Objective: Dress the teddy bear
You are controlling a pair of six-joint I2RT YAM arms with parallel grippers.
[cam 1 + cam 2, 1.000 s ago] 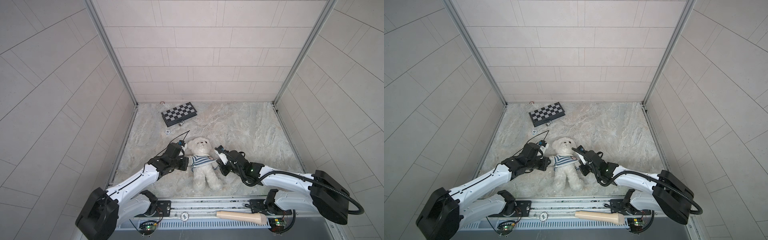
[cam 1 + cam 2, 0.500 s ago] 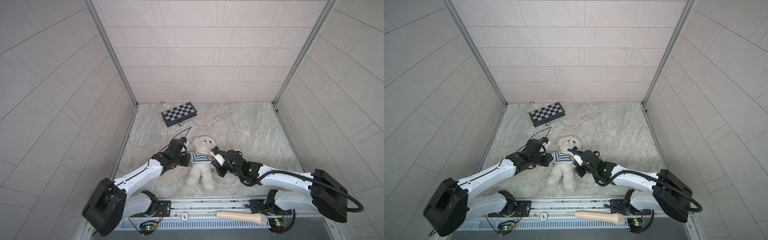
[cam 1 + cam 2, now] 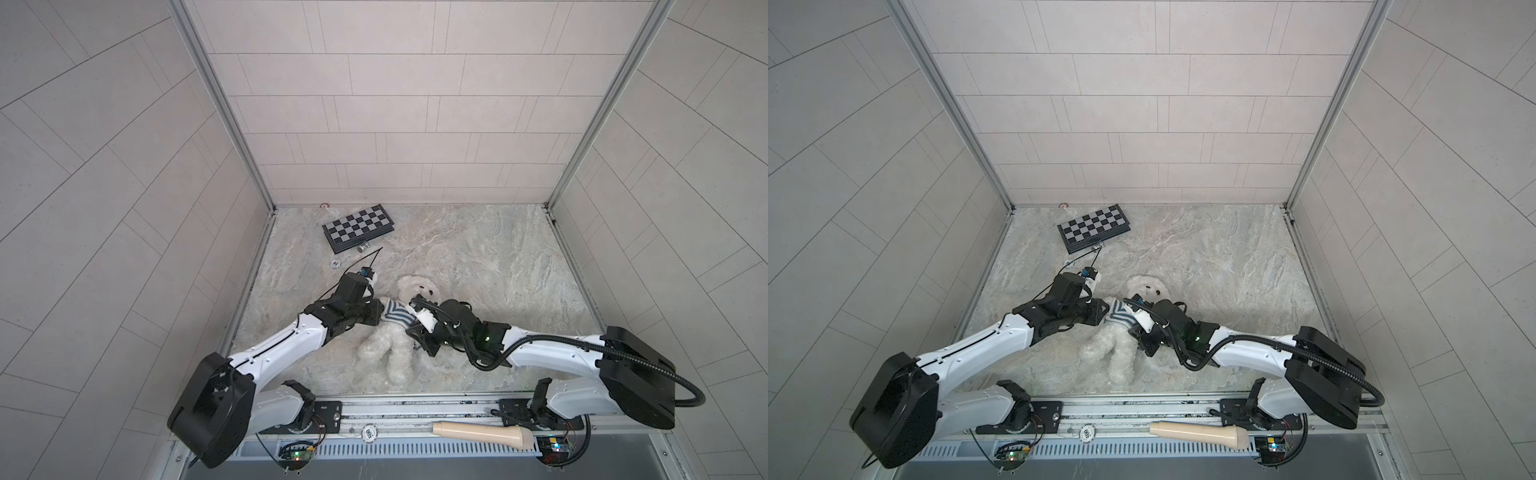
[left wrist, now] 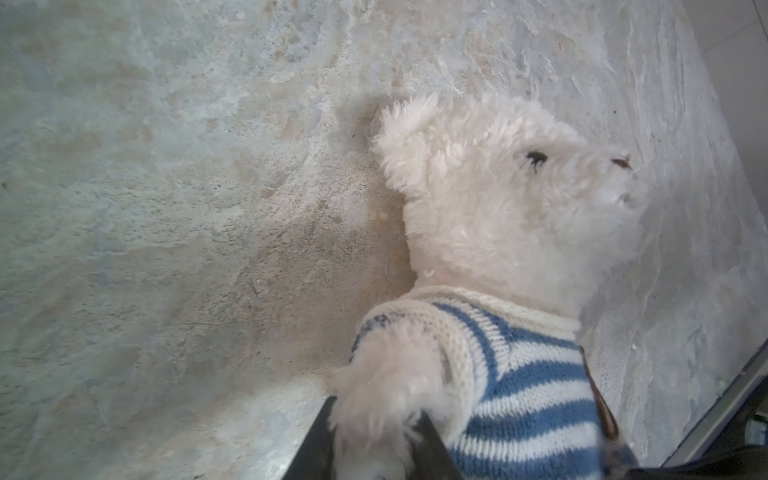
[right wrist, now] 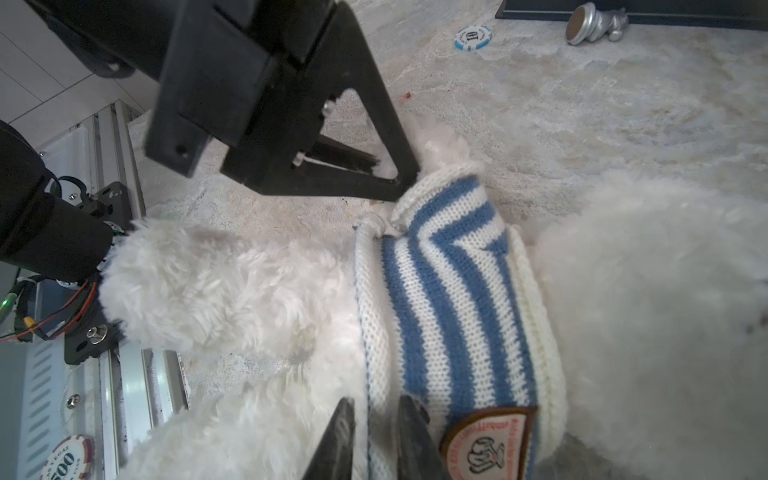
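The left jaws are apart around a paw of the teddy bear [image 4: 498,208]. The right jaws are apart around the striped shirt [image 5: 449,291] edge.

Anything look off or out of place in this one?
A chess piece lies on its side beside the chessboard.

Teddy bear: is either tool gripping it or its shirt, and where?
Left tool straddles the teddy bear at its arm; right tool straddles the striped shirt at its hem. Whether either pinches cannot be told.
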